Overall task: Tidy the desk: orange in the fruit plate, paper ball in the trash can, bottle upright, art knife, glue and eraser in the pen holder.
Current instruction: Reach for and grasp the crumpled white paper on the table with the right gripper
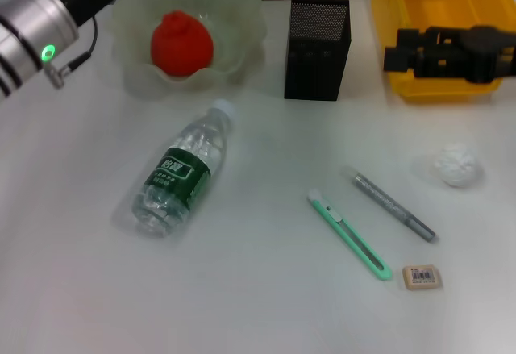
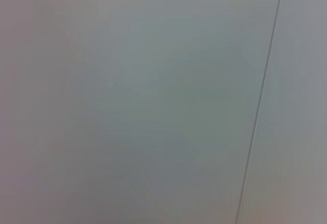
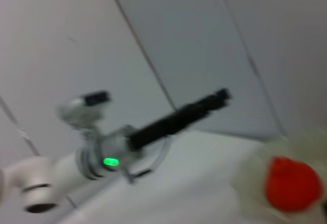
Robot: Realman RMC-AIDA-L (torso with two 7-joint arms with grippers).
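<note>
The orange (image 1: pixel 181 43) lies in the pale fruit plate (image 1: pixel 242 15) at the back left; the right wrist view shows the orange (image 3: pixel 291 183) too. A clear bottle (image 1: pixel 181 172) with a green label lies on its side mid-table. At the front right lie the green art knife (image 1: pixel 348 235), the grey glue stick (image 1: pixel 393 206) and the eraser (image 1: pixel 422 276). Farther right sits the white paper ball (image 1: pixel 457 165). The black mesh pen holder (image 1: pixel 317 47) stands at the back. My left arm (image 1: pixel 48 27) reaches past the plate, and its gripper (image 3: pixel 217 99) is raised behind it. The right gripper (image 1: pixel 399 49) hovers over the yellow trash can (image 1: pixel 439 88).
The white tabletop (image 1: pixel 266 306) spreads around the loose items. The left wrist view holds only a plain grey surface with a thin dark line (image 2: pixel 260 101).
</note>
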